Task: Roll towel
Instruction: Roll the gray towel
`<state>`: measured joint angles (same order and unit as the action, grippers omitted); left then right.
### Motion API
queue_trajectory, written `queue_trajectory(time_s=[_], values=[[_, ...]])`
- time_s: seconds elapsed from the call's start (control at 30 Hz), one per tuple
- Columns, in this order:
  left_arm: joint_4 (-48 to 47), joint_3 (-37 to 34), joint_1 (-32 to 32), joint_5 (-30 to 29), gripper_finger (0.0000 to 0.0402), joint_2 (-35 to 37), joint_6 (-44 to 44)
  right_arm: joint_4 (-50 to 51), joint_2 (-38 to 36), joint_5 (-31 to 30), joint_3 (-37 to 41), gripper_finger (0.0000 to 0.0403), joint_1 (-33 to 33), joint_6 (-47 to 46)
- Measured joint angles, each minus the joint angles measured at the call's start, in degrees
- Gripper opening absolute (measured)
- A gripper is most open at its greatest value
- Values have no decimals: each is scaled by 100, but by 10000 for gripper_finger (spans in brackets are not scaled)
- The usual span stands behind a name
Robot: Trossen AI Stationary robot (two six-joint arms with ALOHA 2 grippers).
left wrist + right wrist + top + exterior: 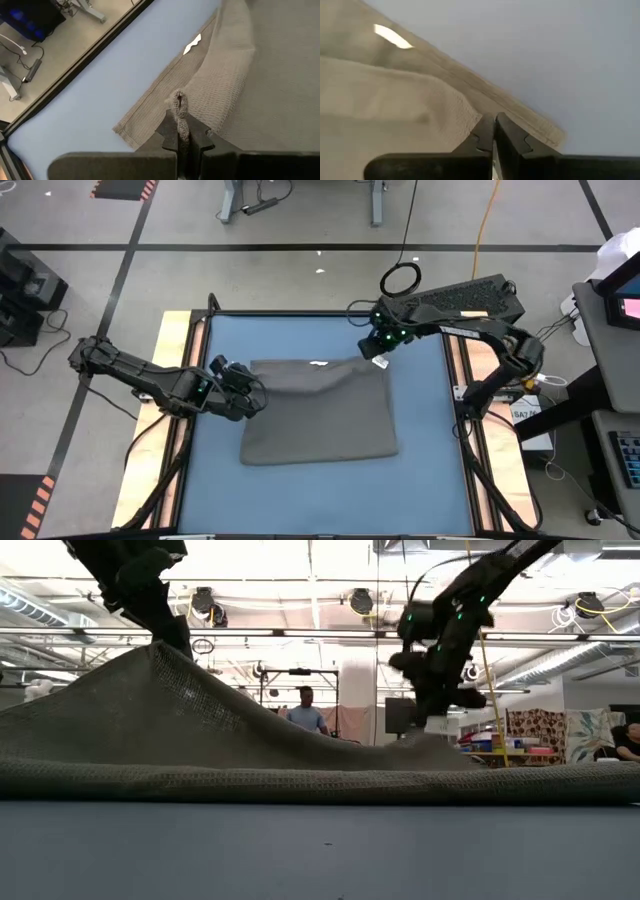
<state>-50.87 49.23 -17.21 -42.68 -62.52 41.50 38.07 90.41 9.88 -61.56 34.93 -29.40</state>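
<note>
The grey-brown towel [320, 410] lies on the blue tabletop [300, 330], its white tag [320, 364] at the far edge. My left gripper [256, 392] is shut on the towel near its far left corner and holds that part raised [165, 650]. My right gripper [378, 352] is shut at the towel's far right corner, low over the table [435, 730]. The towel's near part rests flat on the table [320, 780]. My left gripper pinches a bunched fold of the towel [180, 107] between its two fingers, a little in from the far left corner [122, 131]. That part is lifted off the table, and the cloth slopes down from it to the flat rest. My right gripper is shut on the towel close to its far right corner [470, 117], the fingers slanting down from the far side. A raised ridge of cloth runs up to the fingertips. The fingers themselves hide the place of contact.
Wooden rails [175, 380] and a black frame border the tabletop. Bare blue table lies on the far side of the towel [115, 75] and on its near side [320, 490]. People stand in the room behind the table [305, 710].
</note>
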Motion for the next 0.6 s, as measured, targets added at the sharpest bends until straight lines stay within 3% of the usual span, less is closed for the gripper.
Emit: queue_trajectory(time_s=[0.2, 0.4, 0.6], values=[[785, -2, -21, 238, 4, 34, -55, 984, -1193, 80, 0, 0, -305, -148], [1946, 0, -136, 742, 4, 52, -701, 1868, -2637, -66, 0, 0, -1117, -1114], [1775, 203, -256, 859, 4, 54, -750, 2124, -3630, -385, -7, 0, -2111, -2430]])
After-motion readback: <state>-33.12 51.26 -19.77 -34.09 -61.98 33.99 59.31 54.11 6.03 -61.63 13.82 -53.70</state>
